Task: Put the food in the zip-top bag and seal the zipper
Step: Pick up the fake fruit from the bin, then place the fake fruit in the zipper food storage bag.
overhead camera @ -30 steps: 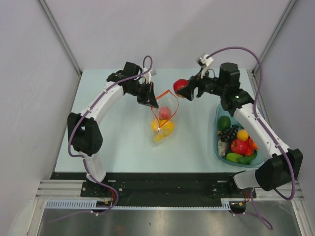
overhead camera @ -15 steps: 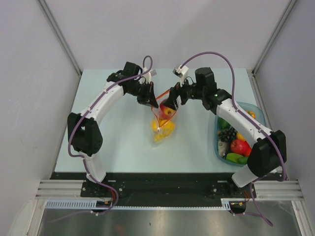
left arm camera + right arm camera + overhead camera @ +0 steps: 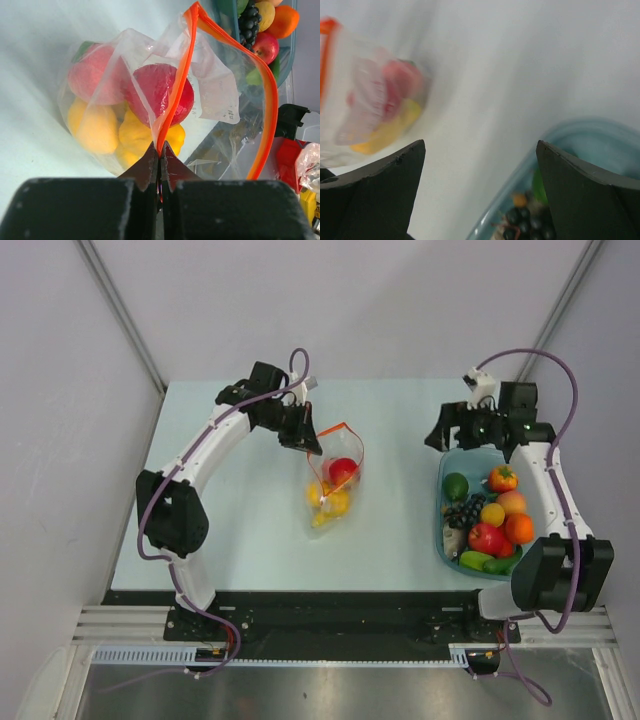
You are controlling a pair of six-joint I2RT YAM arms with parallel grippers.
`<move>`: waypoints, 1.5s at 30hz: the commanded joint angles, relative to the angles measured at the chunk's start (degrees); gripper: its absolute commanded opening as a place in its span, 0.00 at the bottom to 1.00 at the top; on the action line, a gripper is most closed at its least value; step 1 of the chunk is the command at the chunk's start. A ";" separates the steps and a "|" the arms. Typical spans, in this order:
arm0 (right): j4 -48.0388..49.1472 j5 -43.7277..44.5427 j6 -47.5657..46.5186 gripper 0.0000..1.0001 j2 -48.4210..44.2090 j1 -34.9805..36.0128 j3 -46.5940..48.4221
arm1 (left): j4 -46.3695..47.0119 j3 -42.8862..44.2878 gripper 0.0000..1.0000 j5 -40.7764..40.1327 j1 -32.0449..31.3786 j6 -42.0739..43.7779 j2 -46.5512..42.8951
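At the tips of the left gripper: the near end of the zipper, clamped flat between jaws pressed together with no gap showing.
Bag: clear and crinkled, reaching away from the left gripper and lying on the counter; its mouth gapes open.
Zipper strips: one orange strip runs straight out from the left gripper's tips, and the other bows away to that gripper's right before the two meet at the far corner.
Tomato: inside the bag, just beyond the left gripper's tips and behind the nearer strip.
Pink-red piece: inside the bag, left of the tomato and touching it.
Yellow pieces: inside the bag, beneath the red ones, ahead of the left gripper's left finger.
Right gripper: jaws spread wide with nothing between them; it hangs over the far end of the tub, well apart from the bag.
Tub: teal, ahead of the right gripper's right finger; the bag shows blurred beyond its left finger.
Loose food: heaped in the tub, with a dark green piece nearest the right gripper.
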 commanded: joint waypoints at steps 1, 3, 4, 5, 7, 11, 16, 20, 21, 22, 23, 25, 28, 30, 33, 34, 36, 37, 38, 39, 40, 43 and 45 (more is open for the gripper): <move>-9.33 8.04 -2.53 0.97 -1.03 -5.89 -5.41 | 1.17 2.80 0.04 -0.47 -0.21 -0.23 -0.92; -8.89 11.98 -2.53 0.97 0.02 -7.74 -7.78 | 1.08 2.71 0.04 -0.56 -0.21 -0.14 -0.75; -8.80 12.87 -2.27 0.97 0.81 -8.01 -8.14 | 1.08 2.72 0.04 -0.47 -0.21 -0.14 -0.75; -8.80 13.67 -1.66 0.96 2.38 -8.62 -8.41 | 1.08 2.63 0.04 -0.47 -0.21 -0.23 -0.57; -8.63 14.81 -0.95 0.95 4.06 -8.89 -9.20 | 1.08 2.80 0.04 -0.38 -0.21 -0.14 -0.31; -8.10 17.10 -0.60 0.89 7.67 -9.06 -10.16 | 0.91 3.15 0.04 -0.73 -0.21 0.04 -0.39; -5.21 19.82 1.16 0.78 11.79 -9.50 -10.96 | 0.65 2.72 0.04 -1.09 -0.13 0.39 -0.66; -2.74 20.35 2.56 0.76 14.70 -9.50 -11.04 | 0.56 2.72 0.04 -1.44 -0.13 0.57 -0.83; -2.30 20.01 2.83 0.76 15.23 -9.50 -11.04 | 0.47 2.72 0.04 -1.44 -0.13 0.65 -0.84; -1.51 19.74 3.18 0.77 15.75 -9.50 -11.04 | 0.47 2.63 0.04 -1.44 -0.13 0.65 -0.92; -1.16 19.83 3.44 0.77 16.89 -9.50 -11.13 | 0.38 2.63 0.04 -1.61 -0.13 0.83 -0.92; -0.72 19.04 3.62 0.77 17.86 -9.50 -11.13 | 0.21 2.45 0.04 -1.61 -0.04 1.00 -0.84; -0.89 18.42 3.36 0.71 18.31 -9.68 -11.13 | 0.20 2.36 0.04 -1.79 -0.04 1.09 -0.92; -1.41 17.38 2.66 0.66 16.74 -10.29 -11.04 | 0.12 2.28 0.04 -1.70 0.05 1.09 -0.92; -2.47 14.92 0.56 0.56 11.83 -11.17 -11.04 | 0.12 2.45 0.04 -1.61 0.05 1.09 -0.92; -2.99 13.95 -0.15 0.55 9.80 -11.17 -11.04 | 0.12 2.54 0.04 -1.61 0.14 1.09 -0.92; -1.61 9.67 -0.34 0.54 3.58 -11.09 -11.04 | 0.03 2.54 0.04 -1.35 0.05 1.09 -0.92; -0.72 7.28 0.01 0.53 1.54 -11.09 -11.04 | 0.03 2.45 0.04 -1.09 0.05 1.09 -0.92; 0.50 2.04 0.80 0.53 -0.31 -10.74 -10.96 | 0.12 2.45 0.04 -1.09 0.05 1.09 -0.92; 3.91 -0.45 2.11 0.52 -2.41 -10.21 -10.96 | 0.03 2.45 0.04 -0.91 0.05 1.01 -0.92; 6.21 -2.56 5.00 0.51 -5.74 -7.86 -10.96 | 0.12 2.45 0.04 -0.74 -0.04 0.92 -0.92; 17.10 -5.92 10.72 0.50 -10.76 0.47 -10.69 | 0.20 2.45 0.04 -0.56 -0.04 0.74 -0.92; 23.77 -4.88 11.88 0.50 -11.57 7.25 -9.82 | 0.12 2.54 0.04 -0.38 -0.04 0.57 -0.92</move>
